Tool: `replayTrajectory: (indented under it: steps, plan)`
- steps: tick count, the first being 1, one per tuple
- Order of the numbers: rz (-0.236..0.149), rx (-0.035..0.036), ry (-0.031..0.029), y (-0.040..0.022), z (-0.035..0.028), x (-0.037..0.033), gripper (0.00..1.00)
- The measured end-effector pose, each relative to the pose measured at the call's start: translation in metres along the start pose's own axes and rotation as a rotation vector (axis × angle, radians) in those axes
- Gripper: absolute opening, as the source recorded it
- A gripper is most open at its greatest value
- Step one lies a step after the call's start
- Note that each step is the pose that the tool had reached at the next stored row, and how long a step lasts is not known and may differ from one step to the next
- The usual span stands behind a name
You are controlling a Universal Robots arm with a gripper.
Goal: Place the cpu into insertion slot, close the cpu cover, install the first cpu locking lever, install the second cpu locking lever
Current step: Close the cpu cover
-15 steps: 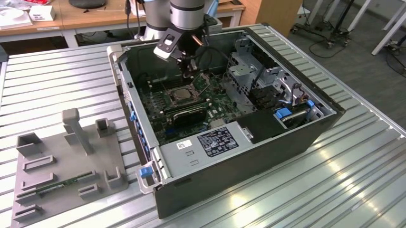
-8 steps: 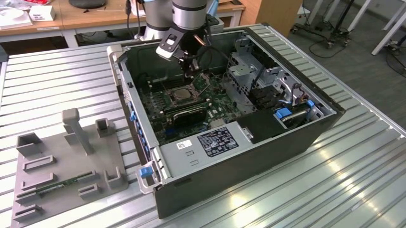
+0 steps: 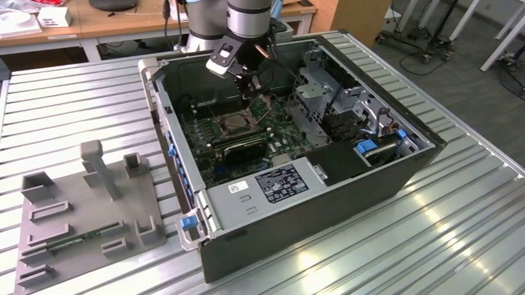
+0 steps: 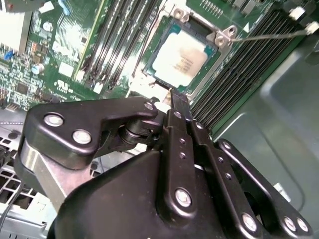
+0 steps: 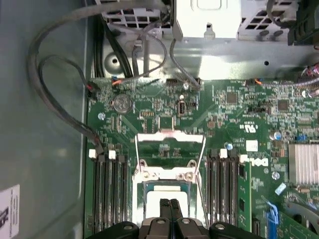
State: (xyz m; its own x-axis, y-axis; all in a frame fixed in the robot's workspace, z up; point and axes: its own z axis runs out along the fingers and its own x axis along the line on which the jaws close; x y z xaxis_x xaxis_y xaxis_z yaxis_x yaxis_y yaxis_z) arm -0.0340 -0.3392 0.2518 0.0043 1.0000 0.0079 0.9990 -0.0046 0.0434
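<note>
exterior view: tool [image 3: 250, 92] low inside computer case [image 3: 345, 184] on slatted desk [image 3: 459, 233] | second wrist view: cpu [image 4: 179, 59] pale silver square, no long axis, flat, face up, seated edge-parallel in insertion slot [image 4: 218, 39] | first wrist view: cpu cover [image 5: 169, 135] open, clear of slot; tool fingers [image 5: 164, 206] pressed together, empty, tips over cpu's edge

Ribbed metal table [image 3: 459, 233], wooden desk [image 3: 123, 26] behind, grey floor [image 3: 468, 70].
</note>
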Motion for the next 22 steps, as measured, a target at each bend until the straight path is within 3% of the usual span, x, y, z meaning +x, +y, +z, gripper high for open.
replayTrajectory:
  steps: [17,22]
  plan:
    - [0.0,0.0001,-0.0001,0.0422,0.0018,0.0002,0.11]
    - [0.0,0.0005,0.0002,0.0467,0.002,0.0002,0.11]
